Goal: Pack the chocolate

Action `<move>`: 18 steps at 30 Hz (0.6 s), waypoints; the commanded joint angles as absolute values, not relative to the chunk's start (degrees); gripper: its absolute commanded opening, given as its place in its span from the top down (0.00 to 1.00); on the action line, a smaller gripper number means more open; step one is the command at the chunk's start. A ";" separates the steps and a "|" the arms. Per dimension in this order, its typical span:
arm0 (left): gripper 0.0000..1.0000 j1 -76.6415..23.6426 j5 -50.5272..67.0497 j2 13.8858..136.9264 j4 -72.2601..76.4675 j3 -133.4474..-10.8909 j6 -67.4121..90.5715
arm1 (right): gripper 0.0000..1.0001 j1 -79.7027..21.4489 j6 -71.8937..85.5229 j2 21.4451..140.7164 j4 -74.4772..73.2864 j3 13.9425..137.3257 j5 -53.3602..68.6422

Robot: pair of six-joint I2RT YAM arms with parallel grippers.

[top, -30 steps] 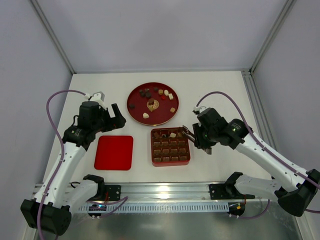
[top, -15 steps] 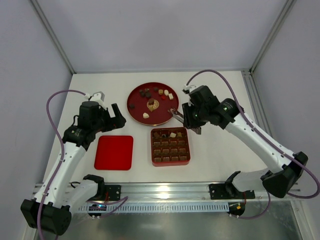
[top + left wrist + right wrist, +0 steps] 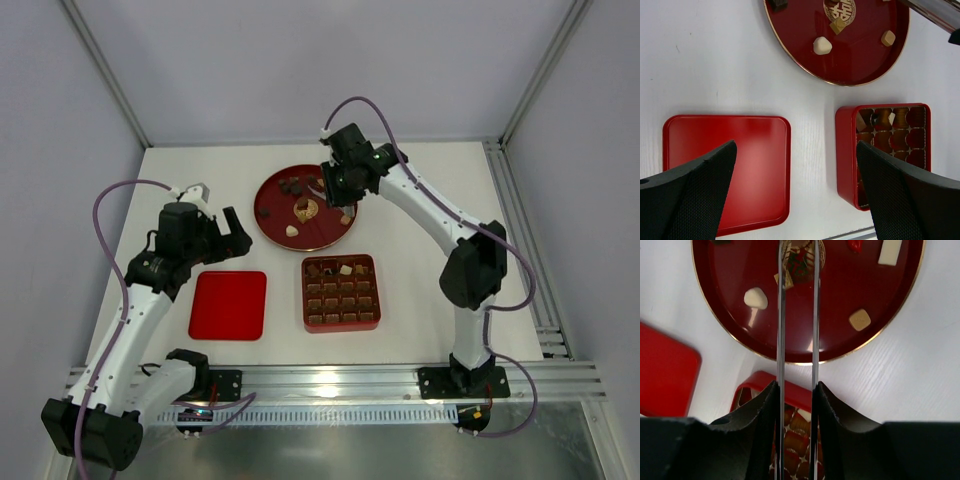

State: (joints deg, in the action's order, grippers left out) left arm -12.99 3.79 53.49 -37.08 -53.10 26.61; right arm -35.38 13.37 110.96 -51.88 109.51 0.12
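Chocolate pieces lie scattered on the round red plate (image 3: 263,213): dark ones (image 3: 291,186), a cream one (image 3: 291,231) (image 3: 756,298) (image 3: 822,46) and a light brown one (image 3: 345,219) (image 3: 860,319). The square red box (image 3: 340,322) (image 3: 845,150) has a few pieces in its far row (image 3: 345,269). My right gripper (image 3: 336,183) (image 3: 796,387) is shut on metal tweezers (image 3: 781,315), which reach over the plate's gold emblem with their blades apart; the tips are cut off by the frame edge. My left gripper (image 3: 232,233) (image 3: 795,147) hangs open above the table behind the lid.
The flat red lid (image 3: 228,305) (image 3: 725,165) (image 3: 665,375) lies left of the box. The box sits just in front of the plate. The right arm stretches from the near right edge across to the plate. Frame rails border the table at front and right.
My right arm has swung from the box's far right corner up and left to above the plate, tweezers still held. The left arm has not moved.
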 commanded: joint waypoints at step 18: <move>0.00 -12.83 5.45 53.53 -35.95 -52.91 26.54 | 0.56 -35.95 13.89 120.32 -52.03 119.71 1.06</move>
